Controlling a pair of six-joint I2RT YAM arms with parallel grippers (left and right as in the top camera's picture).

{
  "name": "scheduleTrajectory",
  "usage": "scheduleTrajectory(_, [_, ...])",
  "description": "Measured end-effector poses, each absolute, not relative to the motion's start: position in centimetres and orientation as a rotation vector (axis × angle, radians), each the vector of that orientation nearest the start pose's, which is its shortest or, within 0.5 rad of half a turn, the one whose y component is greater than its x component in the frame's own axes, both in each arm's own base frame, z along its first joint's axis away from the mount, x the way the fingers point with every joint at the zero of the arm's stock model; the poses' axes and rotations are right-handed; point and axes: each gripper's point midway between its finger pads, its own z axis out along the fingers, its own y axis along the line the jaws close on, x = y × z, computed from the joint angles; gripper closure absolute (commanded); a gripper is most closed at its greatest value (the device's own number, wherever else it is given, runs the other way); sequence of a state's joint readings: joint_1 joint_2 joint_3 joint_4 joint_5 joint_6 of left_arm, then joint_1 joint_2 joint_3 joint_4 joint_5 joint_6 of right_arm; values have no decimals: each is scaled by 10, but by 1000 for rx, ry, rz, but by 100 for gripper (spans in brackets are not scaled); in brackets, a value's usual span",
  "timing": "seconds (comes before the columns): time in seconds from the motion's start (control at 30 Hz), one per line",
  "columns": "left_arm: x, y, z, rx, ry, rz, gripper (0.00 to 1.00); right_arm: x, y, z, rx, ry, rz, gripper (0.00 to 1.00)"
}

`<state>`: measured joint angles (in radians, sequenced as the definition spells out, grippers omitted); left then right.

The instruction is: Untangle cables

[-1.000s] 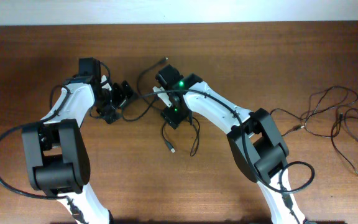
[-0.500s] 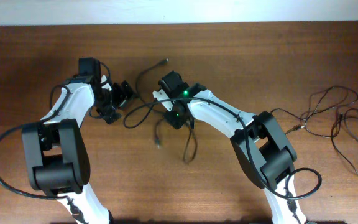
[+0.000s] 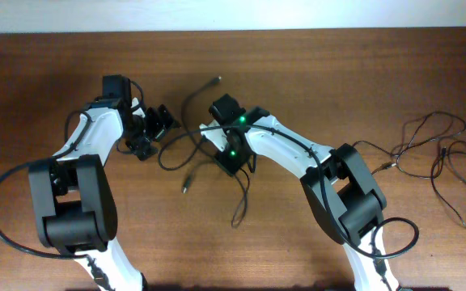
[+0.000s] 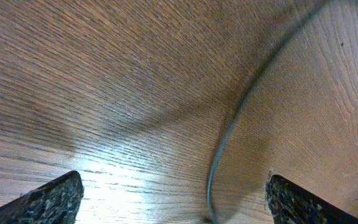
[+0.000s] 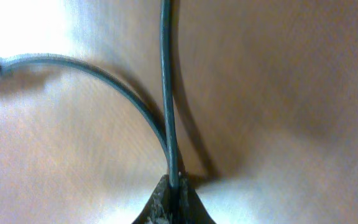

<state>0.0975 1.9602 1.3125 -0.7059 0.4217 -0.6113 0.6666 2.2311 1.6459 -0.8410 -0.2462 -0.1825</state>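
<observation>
Brown wood-grain table underneath, with a pale wall strip along the far edge.

On the left side sits the left gripper, low over the wood, jaws spread wide with nothing between them. Shows in the left wrist view as two dark fingertips in the bottom corners, well apart. Between them, one blurred grey-black strand curving across the wood, touching neither.

Just right of that, near the table's middle, thin black cables in loose curves. One loop ending at a small far plug toward the far edge. Another end lying with its near plug toward the near side. A long tail trailing down toward the near edge.

Directly over this cluster, the right gripper, clamped tight on one cable. In the right wrist view, pressed-together fingertips around a straight cord running up out of frame. Beside it, a curved cord bending away left toward a blurred end. Cannot tell whether that second one is pinched too.

Far right, well apart from both arms, a separate heap of loose cables in open loops, flat on the wood.
</observation>
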Motion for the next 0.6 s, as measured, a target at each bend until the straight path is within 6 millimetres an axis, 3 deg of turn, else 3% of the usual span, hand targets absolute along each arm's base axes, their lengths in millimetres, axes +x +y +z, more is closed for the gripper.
scheduleTrajectory(0.07, [406, -31, 32, -963, 2801, -695, 5, 308, 297, 1, -1306, 2883, 392, 96])
scheduleTrajectory(0.17, [407, -31, 32, -963, 2801, -695, 5, 305, 298, 11, -1313, 2907, 407, 96])
scheduleTrajectory(0.37, [406, -31, 32, -964, 2801, -695, 5, 304, 317, 93, -1283, 2730, 594, 96])
scheduleTrajectory(0.43, [406, -31, 32, -963, 2801, -695, 5, 302, 321, 139, -1267, 2618, 649, 96])
scheduleTrajectory(0.47, [406, -31, 32, -963, 2801, -695, 5, 301, 321, 150, -1264, 2588, 661, 96])
scheduleTrajectory(0.6, [406, -31, 32, -963, 2801, -695, 5, 295, 321, 157, -1273, 2583, 670, 96])
